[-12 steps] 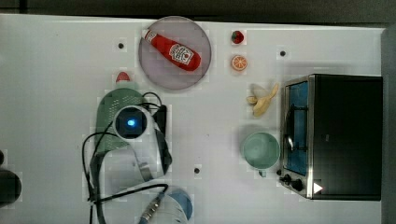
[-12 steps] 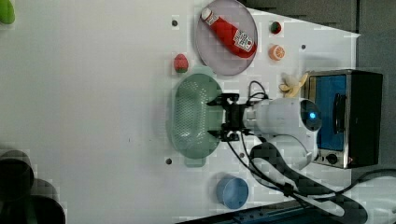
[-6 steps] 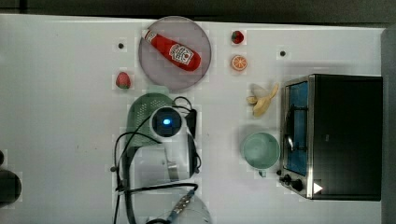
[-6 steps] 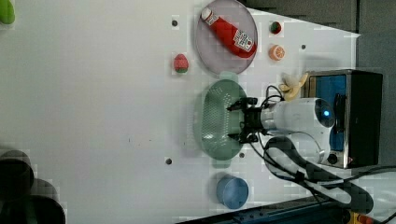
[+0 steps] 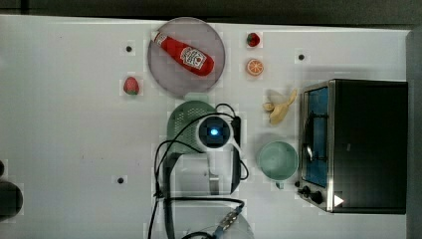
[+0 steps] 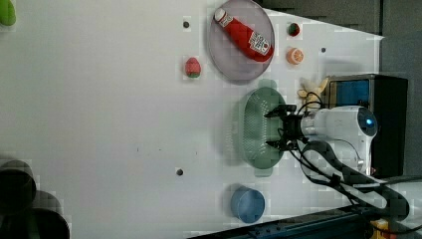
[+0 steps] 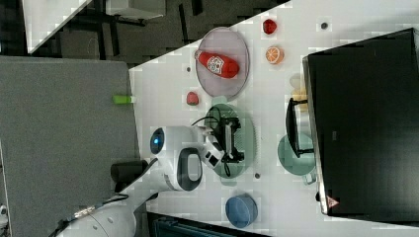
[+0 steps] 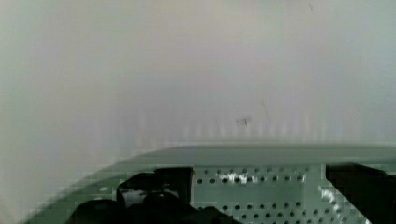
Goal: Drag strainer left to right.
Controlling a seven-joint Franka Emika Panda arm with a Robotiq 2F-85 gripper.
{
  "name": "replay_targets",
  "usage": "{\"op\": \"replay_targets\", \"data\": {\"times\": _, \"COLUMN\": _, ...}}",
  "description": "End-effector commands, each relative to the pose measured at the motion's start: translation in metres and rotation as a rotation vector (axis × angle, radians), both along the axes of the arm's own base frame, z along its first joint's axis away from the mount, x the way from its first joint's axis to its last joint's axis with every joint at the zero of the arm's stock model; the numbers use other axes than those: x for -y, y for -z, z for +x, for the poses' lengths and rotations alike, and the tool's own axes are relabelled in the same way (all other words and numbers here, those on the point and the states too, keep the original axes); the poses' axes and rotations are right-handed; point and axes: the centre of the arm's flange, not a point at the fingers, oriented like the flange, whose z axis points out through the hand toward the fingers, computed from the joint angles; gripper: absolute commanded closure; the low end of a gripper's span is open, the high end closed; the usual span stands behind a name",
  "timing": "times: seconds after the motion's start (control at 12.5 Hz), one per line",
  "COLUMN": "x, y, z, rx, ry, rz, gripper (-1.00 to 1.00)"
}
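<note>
White counter (image 5: 74, 129) hosts a mid-drag: claw (image 6: 276, 128), spread inside the strainer (image 6: 259, 127), should push toward the cup (image 5: 277, 160).

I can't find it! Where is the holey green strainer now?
In the top view, the strainer sits mid-table under the gripper, just below the ketchup plate, left of the green cup.

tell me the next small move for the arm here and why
Probably keep dragging toward the top view's right a little: the end effector sits inside the strainer, and bare table remains before the green cup. Stop short of touching the cup.
</note>
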Motion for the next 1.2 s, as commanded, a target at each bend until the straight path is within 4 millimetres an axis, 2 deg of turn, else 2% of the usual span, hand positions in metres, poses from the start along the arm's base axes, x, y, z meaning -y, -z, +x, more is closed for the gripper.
{"op": "replay_targets", "data": {"times": 0.08, "x": 0.020, "y": -0.011, "z": 0.013, "rx": 0.023, "ry": -0.062, "rz": -0.003, "gripper": -1.00}}
{"op": "replay_targets", "data": {"times": 0.32, "x": 0.042, "y": -0.012, "z": 0.011, "rx": 0.022, "ry": -0.032, "rz": -0.019, "gripper": -1.00}}
{"op": "replay_targets", "data": {"times": 0.8, "x": 0.078, "y": -0.013, "z": 0.008, "rx": 0.021, "ry": -0.079, "rz": -0.038, "gripper": -1.00}}
{"op": "replay_targets", "data": {"times": 0.96, "x": 0.075, "y": -0.019, "z": 0.012, "rx": 0.042, "ry": -0.110, "rz": -0.036, "gripper": -1.00}}
{"op": "replay_targets", "data": {"times": 1.04, "x": 0.065, "y": -0.025, "z": 0.013, "rx": 0.034, "ry": -0.158, "rz": -0.024, "gripper": -1.00}}
{"op": "replay_targets", "data": {"times": 1.12, "x": 0.053, "y": -0.039, "z": 0.018, "rx": 0.048, "ry": -0.224, "rz": -0.013, "gripper": -1.00}}
{"op": "replay_targets", "data": {"times": 1.2, "x": 0.043, "y": -0.063, "z": 0.024, "rx": 0.077, "ry": -0.296, "rz": -0.006, "gripper": -1.00}}
